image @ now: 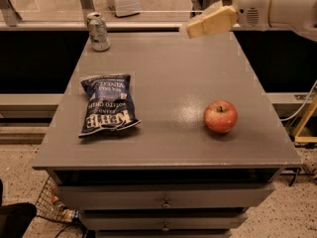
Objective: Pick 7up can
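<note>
The 7up can (98,31) stands upright at the far left corner of the grey table (163,83). It has a silvery top and pale green-and-white sides. My gripper (190,29) hangs above the far right part of the table, well to the right of the can and apart from it. Its pale fingers point left toward the can's side of the table. Nothing shows in its grasp.
A dark blue chip bag (107,105) lies flat on the left half of the table. A red apple (220,116) sits on the right half near the front. Drawers (163,202) run below the front edge. A wire basket (52,205) is on the floor at the left.
</note>
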`<action>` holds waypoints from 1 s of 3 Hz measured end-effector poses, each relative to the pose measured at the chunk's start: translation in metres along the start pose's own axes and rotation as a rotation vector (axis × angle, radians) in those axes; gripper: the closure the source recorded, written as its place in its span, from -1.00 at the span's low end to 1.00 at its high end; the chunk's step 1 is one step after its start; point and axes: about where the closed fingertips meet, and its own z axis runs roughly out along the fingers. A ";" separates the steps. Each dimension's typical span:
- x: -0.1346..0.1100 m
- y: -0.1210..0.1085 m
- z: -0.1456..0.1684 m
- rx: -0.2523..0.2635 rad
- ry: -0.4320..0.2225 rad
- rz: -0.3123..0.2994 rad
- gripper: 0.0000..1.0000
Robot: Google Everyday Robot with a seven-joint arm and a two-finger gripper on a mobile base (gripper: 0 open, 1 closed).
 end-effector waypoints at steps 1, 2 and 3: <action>-0.014 -0.009 0.005 0.049 -0.036 0.002 -1.00; -0.013 -0.009 0.005 0.049 -0.034 0.001 -1.00; -0.002 -0.009 0.022 0.060 -0.010 0.044 -1.00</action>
